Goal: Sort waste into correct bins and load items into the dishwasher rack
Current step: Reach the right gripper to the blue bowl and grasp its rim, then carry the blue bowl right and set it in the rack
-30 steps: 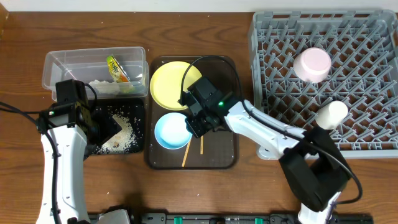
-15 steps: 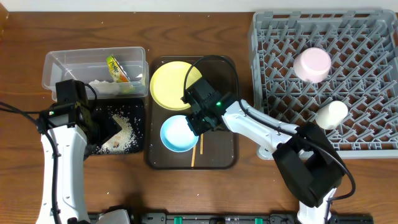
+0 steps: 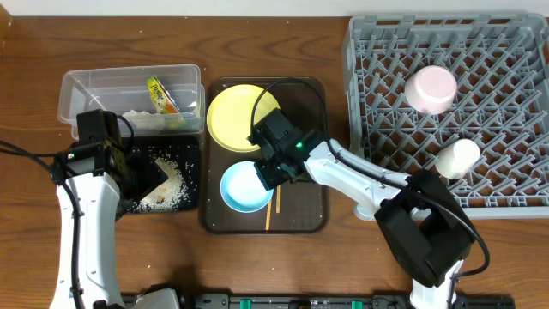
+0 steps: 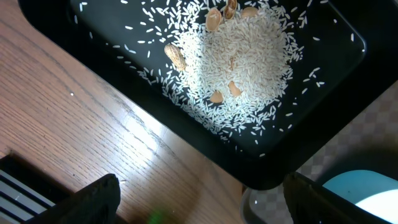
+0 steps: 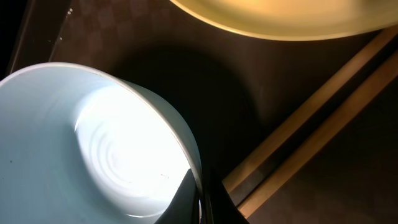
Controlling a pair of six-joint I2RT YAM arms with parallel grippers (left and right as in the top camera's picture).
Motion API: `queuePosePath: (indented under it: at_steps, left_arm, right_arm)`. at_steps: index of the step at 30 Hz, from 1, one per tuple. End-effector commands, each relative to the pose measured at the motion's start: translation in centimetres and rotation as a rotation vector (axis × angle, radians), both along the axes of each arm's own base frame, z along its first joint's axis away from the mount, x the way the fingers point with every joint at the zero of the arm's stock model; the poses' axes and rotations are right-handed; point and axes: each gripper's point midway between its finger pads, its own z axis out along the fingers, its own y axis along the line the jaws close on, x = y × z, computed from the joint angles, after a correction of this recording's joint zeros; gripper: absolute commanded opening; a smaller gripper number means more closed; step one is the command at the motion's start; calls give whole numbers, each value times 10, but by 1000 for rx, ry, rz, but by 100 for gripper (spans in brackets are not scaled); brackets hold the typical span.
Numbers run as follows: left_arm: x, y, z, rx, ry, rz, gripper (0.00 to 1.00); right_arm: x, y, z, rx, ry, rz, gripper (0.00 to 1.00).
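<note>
Right gripper (image 3: 268, 174) is clenched on the rim of the light blue round bowl (image 3: 243, 187): a thin pinch, one finger inside the wall and one outside. The bowl is out past the fingertips, with the dark brown serving tray (image 3: 313, 215) below. Can't tell if its base is off the tray yet.

Bowl mouth points up. It is round, so no long axis. The two thin wooden chopsticks (image 5: 311, 112) lie just beside the fingers on the outer side, parallel to each other. Their long axis runs diagonally away from the hand toward the round yellow plate (image 3: 230, 116) ahead.

To do the step well, probably lift straight up and slowly, since a rim pinch lets the bowl swing. Keep clear of the chopsticks and the plate edge, carry it to the hand's right to the large grey plastic lattice rack (image 3: 369, 86), then tip it mouth down between the pegs.

Left gripper (image 4: 205, 208) has its jaws spread wide and holds nothing. The shallow black rectangular tray (image 4: 336, 62) with white rice grains (image 4: 242, 68) lies right below it.
</note>
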Motion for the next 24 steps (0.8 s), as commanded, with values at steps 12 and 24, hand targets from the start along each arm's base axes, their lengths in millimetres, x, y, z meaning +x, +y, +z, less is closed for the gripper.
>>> queuePosePath:
  at_steps: [12, 24]
  left_arm:
    - [-3, 3, 0, 13, 4, 15, 86]
    - [0, 4, 0, 16, -6, 15, 86]
  right_arm:
    - [101, -75, 166, -20, -582, -117, 1]
    - [211, -243, 277, -451, -1158, -495, 1]
